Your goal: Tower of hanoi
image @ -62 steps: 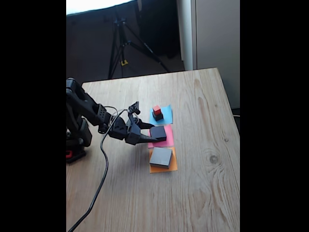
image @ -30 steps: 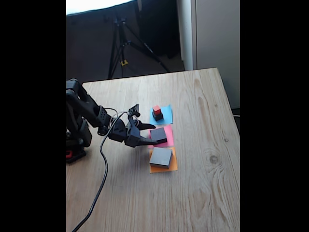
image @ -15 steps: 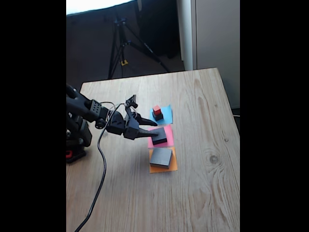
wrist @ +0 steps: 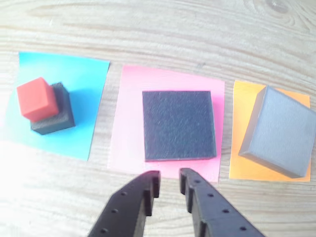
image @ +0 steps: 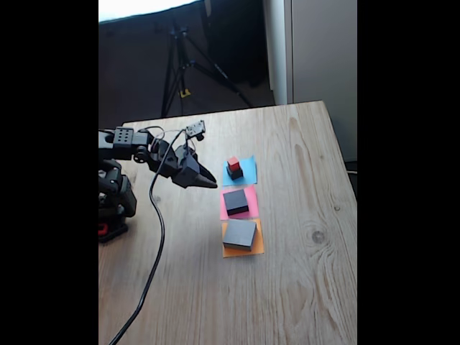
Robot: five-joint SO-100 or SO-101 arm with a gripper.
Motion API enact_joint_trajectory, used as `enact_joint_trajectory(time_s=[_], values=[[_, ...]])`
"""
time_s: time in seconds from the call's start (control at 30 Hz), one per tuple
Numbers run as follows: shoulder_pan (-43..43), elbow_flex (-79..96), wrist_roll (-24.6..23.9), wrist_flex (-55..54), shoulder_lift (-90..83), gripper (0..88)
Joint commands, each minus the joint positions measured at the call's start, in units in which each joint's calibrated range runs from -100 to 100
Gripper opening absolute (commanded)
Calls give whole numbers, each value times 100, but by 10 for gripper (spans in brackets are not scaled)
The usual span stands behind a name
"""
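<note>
Your gripper hangs empty above the table, fingers nearly together with a narrow gap, just short of the middle block lying flat on the pink paper. The red cube sits on the small block on the blue paper, the big block on the orange paper. You seem to be between moves; next, likely rise and pull back away from the papers.
</note>
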Motion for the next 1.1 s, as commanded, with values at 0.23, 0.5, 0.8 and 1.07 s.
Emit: enact_joint_trajectory(time_s=[0.23, 0.5, 0.8, 1.07], values=[[-787, -3640, -615, 3814, -417, 43], [-1372, -4522, -782, 4980, -659, 61], [-1096, -4722, -565, 5142, -734, 91], [-1113, -3767, -297, 4567, -757, 132]])
